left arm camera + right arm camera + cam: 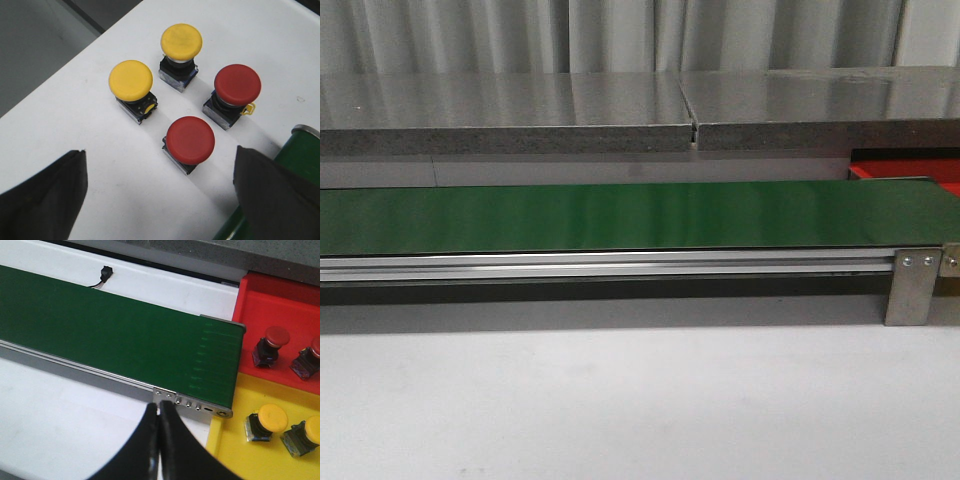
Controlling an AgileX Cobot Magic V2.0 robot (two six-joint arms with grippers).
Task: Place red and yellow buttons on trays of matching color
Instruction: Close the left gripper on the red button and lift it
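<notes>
In the left wrist view, two yellow buttons (131, 80) (181, 41) and two red buttons (190, 140) (237, 84) stand upright on the white table. My left gripper (159, 162) hangs open over them, and the nearest red button sits just beyond the gap between its fingers. In the right wrist view, a red tray (280, 305) holds two red buttons (272, 342) (310, 357). A yellow tray (235, 450) beside it holds two yellow buttons (265, 422) (305, 435). My right gripper (159, 407) is shut and empty near the belt's end. The front view shows only a corner of the red tray (910, 172).
The long green belt (620, 215) runs across the table on an aluminium frame with a metal bracket (912, 285). Its end roller (300, 145) lies close beside the loose buttons. A grey shelf (520, 115) stands behind. A small cable plug (104, 274) lies past the belt.
</notes>
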